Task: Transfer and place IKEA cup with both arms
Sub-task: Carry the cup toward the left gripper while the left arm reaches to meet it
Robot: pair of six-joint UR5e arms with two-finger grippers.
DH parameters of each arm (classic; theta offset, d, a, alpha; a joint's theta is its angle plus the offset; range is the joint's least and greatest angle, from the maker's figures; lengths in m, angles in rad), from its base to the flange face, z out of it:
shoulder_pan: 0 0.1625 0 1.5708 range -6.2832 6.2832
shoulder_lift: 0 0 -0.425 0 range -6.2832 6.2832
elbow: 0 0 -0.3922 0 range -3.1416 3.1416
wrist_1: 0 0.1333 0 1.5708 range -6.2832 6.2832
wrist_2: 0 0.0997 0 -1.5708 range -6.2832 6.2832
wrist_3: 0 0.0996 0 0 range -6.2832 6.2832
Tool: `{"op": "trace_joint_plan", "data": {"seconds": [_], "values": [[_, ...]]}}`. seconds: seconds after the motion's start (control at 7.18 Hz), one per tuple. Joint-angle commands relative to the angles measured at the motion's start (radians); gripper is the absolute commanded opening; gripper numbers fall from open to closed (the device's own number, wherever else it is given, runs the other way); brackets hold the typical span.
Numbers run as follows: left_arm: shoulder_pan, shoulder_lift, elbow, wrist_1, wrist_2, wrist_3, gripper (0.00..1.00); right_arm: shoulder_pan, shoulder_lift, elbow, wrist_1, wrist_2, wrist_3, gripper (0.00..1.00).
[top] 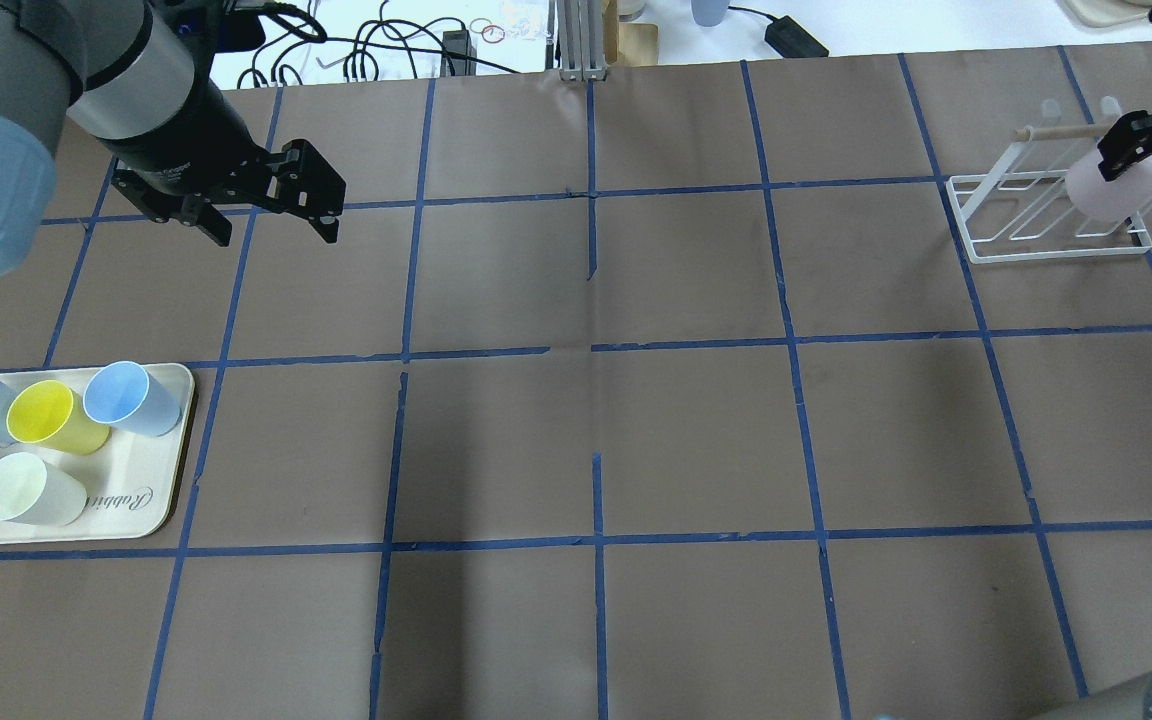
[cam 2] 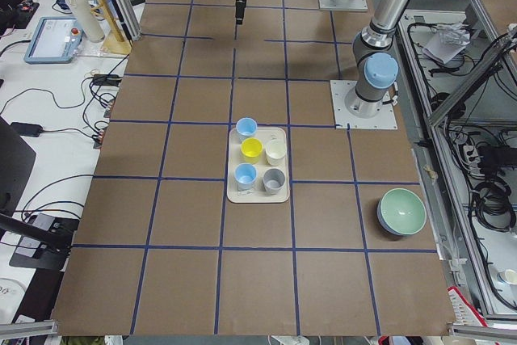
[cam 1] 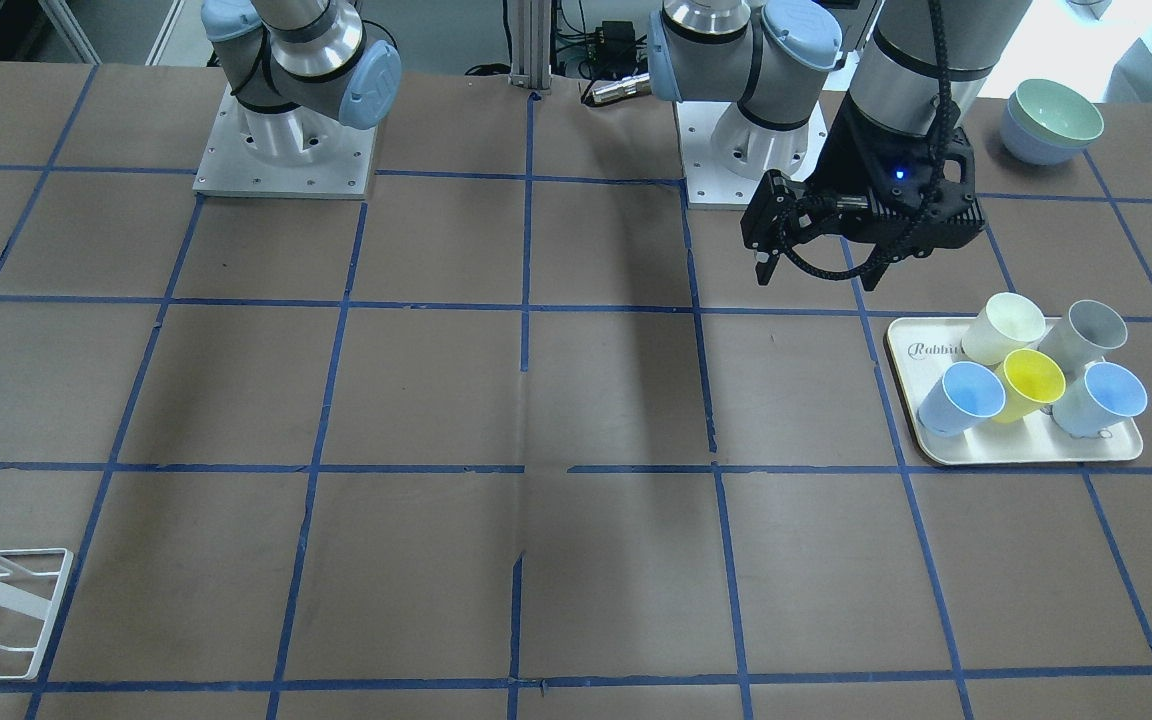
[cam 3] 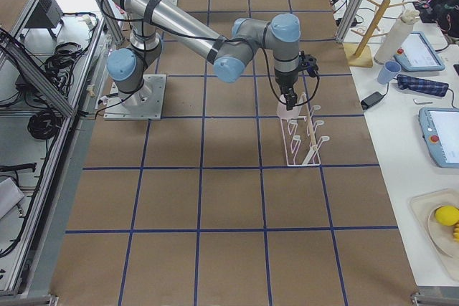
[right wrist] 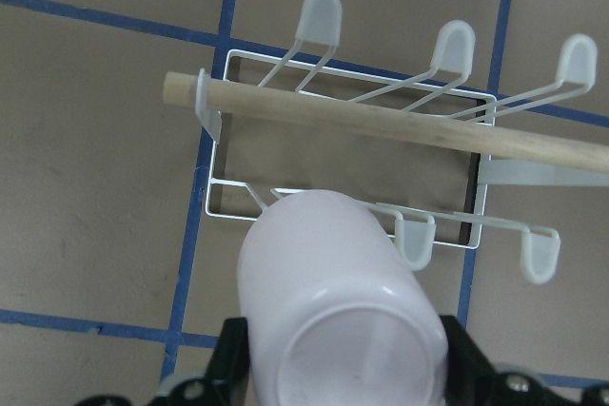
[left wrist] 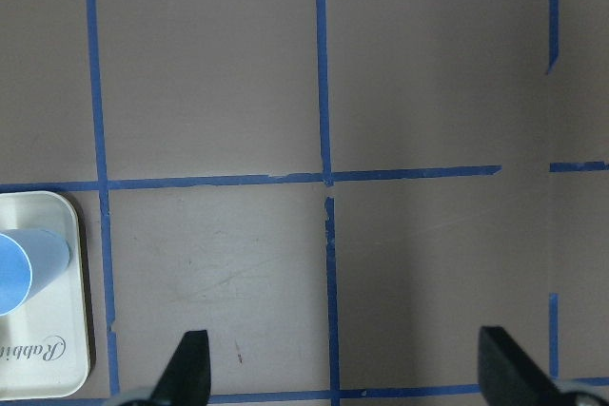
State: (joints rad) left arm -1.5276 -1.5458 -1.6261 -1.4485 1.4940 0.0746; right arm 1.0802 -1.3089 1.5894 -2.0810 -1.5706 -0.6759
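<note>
The pale pink IKEA cup (top: 1104, 190) hangs upside down in my right gripper (top: 1148, 138), which is shut on it. It is held over the near row of pegs of a white wire rack (top: 1046, 215) at the far right of the table. The right wrist view shows the cup's base (right wrist: 366, 373) between the fingers, just above a rack peg (right wrist: 415, 240). My left gripper (top: 276, 236) is open and empty above bare table, some way beyond the tray (top: 151, 510). Its two fingertips (left wrist: 193, 360) show in the left wrist view.
The cream tray (cam 1: 1026, 455) holds two light blue cups, a yellow cup (top: 51, 415), a cream cup and a grey cup, all standing upright. Stacked bowls (cam 1: 1051, 120) stand near the left arm's base. A wooden rod (right wrist: 381, 116) runs across the rack's top.
</note>
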Motion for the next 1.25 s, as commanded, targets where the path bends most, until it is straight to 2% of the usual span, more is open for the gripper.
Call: {"op": "trace_joint_plan", "data": {"seconds": [0.0, 0.28, 0.56, 0.7, 1.11], "values": [[0.067, 0.010, -0.032, -0.003, -0.136, 0.007, 1.00, 0.001, -0.048, 0.001, 0.059, 0.003, -0.001, 0.21], [0.130, 0.026, -0.083, -0.003, -0.301, 0.025, 1.00, 0.030, -0.108, 0.003, 0.143, 0.042, 0.001, 0.20], [0.155, 0.027, -0.092, -0.065, -0.461, 0.025, 1.00, 0.133, -0.137, 0.003, 0.220, 0.202, 0.045, 0.19], [0.153, 0.026, -0.116, -0.069, -0.554, 0.028, 1.00, 0.201, -0.145, 0.003, 0.273, 0.307, 0.055, 0.18], [0.156, 0.018, -0.179, -0.066, -0.855, 0.037, 1.00, 0.393, -0.196, 0.017, 0.335, 0.660, 0.421, 0.13]]}}
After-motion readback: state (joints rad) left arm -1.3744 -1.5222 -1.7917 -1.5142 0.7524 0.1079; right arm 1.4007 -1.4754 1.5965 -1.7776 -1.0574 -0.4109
